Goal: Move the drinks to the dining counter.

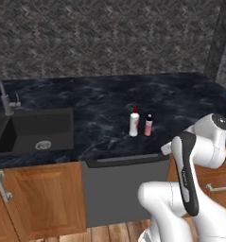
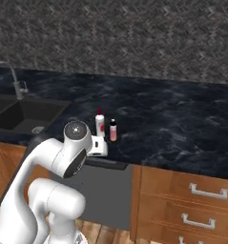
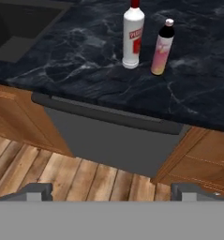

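Observation:
Two drinks stand upright side by side near the front edge of the counter by the sink: a slim white bottle with a red cap (image 1: 134,122) (image 2: 100,123) (image 3: 133,36) and, just right of it, a small pink-and-white bottle with a dark cap (image 1: 148,125) (image 2: 113,130) (image 3: 162,48). My gripper (image 3: 115,190) is open and holds nothing. It hangs in front of the counter, about level with its top and well short of both bottles. In the right base view the white hand (image 2: 98,146) sits just before the counter's front, left of and below the bottles.
A dark built-in sink (image 1: 36,130) (image 2: 25,116) with a steel faucet (image 1: 5,99) (image 2: 16,81) lies left of the bottles. Below the counter are a grey dishwasher front (image 1: 124,189) (image 3: 118,140), wooden cabinets (image 1: 39,198) and drawers (image 2: 187,200), over a wood floor (image 3: 52,176).

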Tool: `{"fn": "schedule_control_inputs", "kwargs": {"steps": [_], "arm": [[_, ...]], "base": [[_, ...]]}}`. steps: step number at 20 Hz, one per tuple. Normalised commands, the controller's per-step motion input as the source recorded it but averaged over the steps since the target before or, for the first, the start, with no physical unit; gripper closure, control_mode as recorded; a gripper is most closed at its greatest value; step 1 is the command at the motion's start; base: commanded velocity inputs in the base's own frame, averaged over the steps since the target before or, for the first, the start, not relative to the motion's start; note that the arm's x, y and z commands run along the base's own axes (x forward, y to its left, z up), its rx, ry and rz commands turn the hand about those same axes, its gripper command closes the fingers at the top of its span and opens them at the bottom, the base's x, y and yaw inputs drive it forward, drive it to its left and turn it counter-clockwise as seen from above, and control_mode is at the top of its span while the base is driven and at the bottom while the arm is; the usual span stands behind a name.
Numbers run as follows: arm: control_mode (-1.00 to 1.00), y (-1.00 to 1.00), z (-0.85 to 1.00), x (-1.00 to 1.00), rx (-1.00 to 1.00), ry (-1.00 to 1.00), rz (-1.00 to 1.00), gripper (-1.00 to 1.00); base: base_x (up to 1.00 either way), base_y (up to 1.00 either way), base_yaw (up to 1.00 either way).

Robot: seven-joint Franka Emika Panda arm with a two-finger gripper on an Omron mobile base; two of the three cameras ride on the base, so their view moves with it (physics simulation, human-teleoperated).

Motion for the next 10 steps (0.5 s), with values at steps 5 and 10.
{"fn": "schedule_control_inputs", "kwargs": {"steps": [5, 10], "arm": [[1.00, 0.00, 0.00, 0.00, 0.00, 0.00, 0.00, -1.00], [1.00, 0.00, 0.00, 0.00, 0.00, 0.00, 0.00, -1.00]], "base": [[-0.08, 0.00, -0.41], [-0.01, 0.00, -0.56]]}}
